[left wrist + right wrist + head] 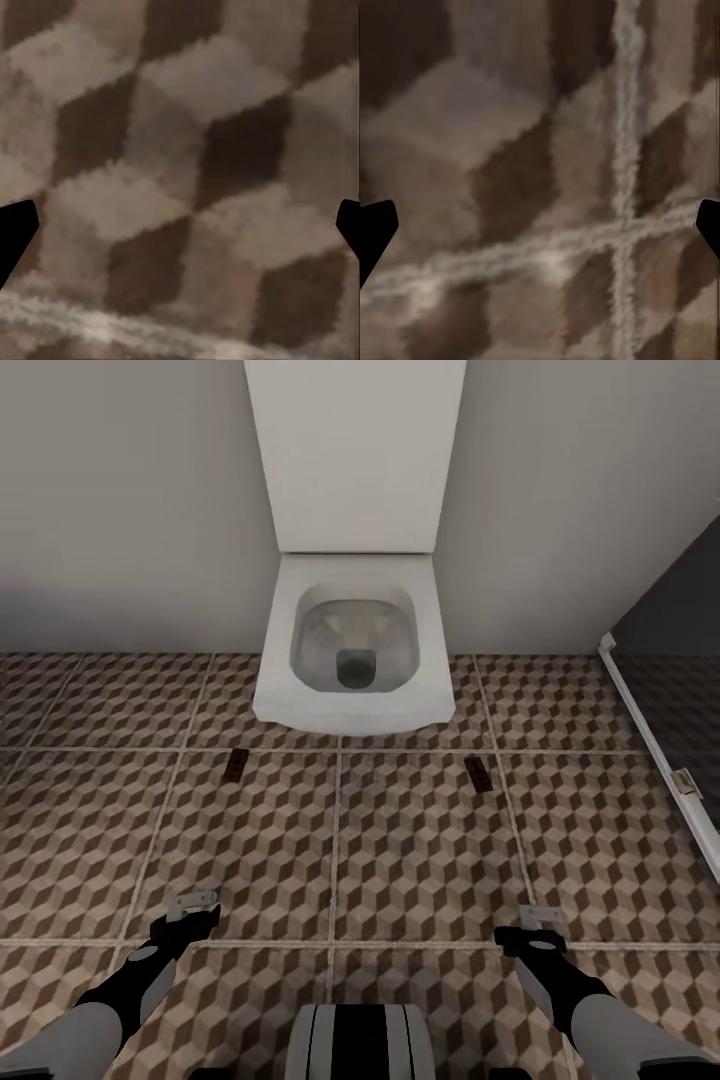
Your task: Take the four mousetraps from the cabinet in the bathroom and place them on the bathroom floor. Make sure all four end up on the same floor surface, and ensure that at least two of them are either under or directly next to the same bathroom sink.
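Two mousetraps [236, 763] [478, 773] lie on the bathroom floor [400, 840] beside the toilet [352, 650], apparently no sink near; that risks failing the sink condition; left hand [192, 908] and right hand [540, 922] hang spread, empty.

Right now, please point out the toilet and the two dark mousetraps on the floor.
toilet [352, 705], head view, front rim.
left mousetrap [236, 763], head view, board middle.
right mousetrap [478, 774], head view, board middle.
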{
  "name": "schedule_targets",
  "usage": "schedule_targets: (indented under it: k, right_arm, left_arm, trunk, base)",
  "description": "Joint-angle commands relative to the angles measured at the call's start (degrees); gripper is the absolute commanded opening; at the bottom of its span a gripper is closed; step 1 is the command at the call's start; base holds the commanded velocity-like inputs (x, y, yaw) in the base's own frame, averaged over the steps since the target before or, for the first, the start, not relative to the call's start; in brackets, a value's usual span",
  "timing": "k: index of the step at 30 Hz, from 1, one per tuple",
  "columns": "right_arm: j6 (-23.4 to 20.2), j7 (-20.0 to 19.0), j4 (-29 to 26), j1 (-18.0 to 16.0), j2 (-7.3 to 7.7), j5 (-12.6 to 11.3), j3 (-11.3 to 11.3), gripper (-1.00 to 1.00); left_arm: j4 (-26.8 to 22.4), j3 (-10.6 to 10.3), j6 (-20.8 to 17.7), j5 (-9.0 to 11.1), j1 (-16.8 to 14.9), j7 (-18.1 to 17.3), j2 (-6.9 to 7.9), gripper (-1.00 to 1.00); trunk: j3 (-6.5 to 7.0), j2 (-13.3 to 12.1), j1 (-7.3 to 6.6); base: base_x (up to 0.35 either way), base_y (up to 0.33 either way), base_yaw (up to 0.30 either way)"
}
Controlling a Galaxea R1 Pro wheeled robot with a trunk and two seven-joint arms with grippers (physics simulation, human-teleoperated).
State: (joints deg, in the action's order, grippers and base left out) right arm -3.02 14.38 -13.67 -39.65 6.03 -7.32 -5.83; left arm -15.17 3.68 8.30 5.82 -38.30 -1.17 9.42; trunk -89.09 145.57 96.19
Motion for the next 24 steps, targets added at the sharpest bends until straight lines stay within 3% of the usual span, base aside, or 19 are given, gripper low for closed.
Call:
schedule_targets:
  k: [1, 24]
  right_arm:
    - [-0.32, 0.30, -0.13, 0.01, 0.04, -0.59, -0.49, 1.00]
    - [-0.28, 0.20, -0.13, 0.01, 0.04, -0.59, -0.50, 1.00]
  left_arm:
    - [0.05, 0.01, 0.29, 0.60, -0.02, -0.13, 0.00, 1.00]
    - [0.08, -0.05, 2.05, 0.51, -0.02, -0.15, 0.04, 1.00]
  trunk:
    - [0.20, -0.01, -0.03]
    - [5.29, -0.31, -0.62]
  base:
    - [0.000, 0.000, 0.000]
    - [0.000, 0.000, 0.000]
